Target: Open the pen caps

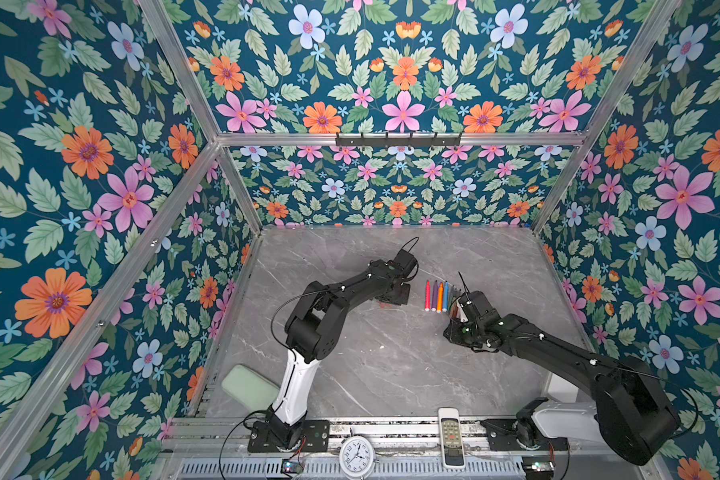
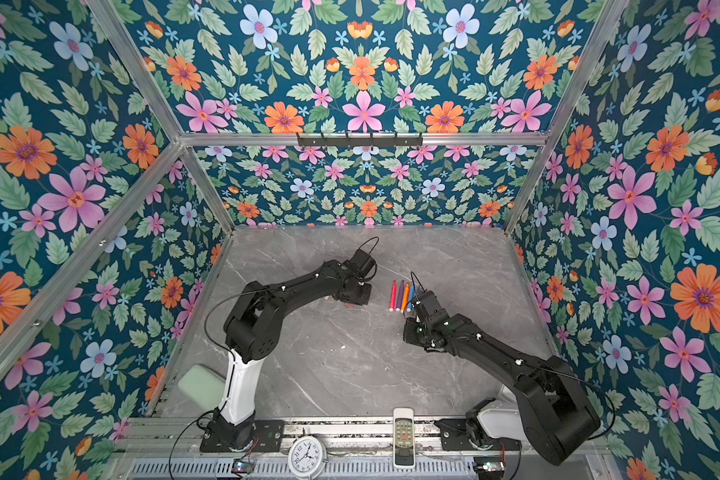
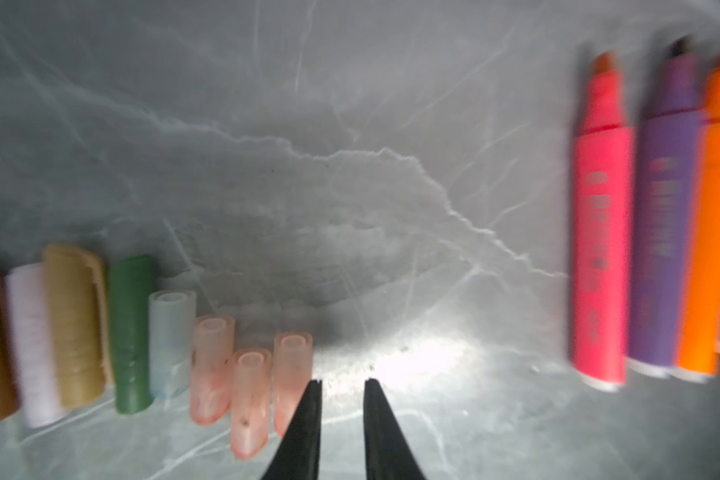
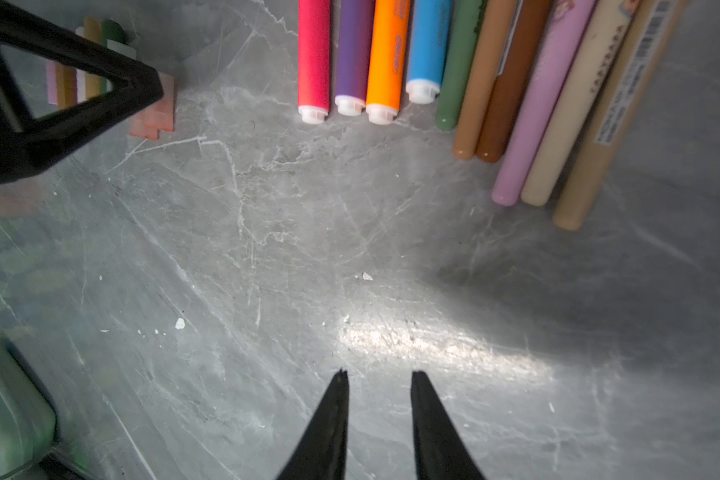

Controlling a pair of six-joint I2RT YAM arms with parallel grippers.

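Lying mid-frame in both top views, thin coloured felt-tip pens (image 1: 427, 295) are being shown seemingly all uncapped, stubby plastic pen caps (image 3: 211, 365) just left; left gripper (image 3: 342, 380) and right gripper (image 4: 379, 372) are being held slightly parted, empty.

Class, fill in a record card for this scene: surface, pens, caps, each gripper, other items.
table: grey marble, scuffed
pens: lying side by side in one row; the three seen in the left wrist view have bare tips
pen caps: loose, in their own row, apart from the pens
left gripper: jaws slightly apart, empty, next to the reddish caps
right gripper: jaws apart, empty, over bare table short of the pens
remote: white, at the front edge
clock: white, beside the remote
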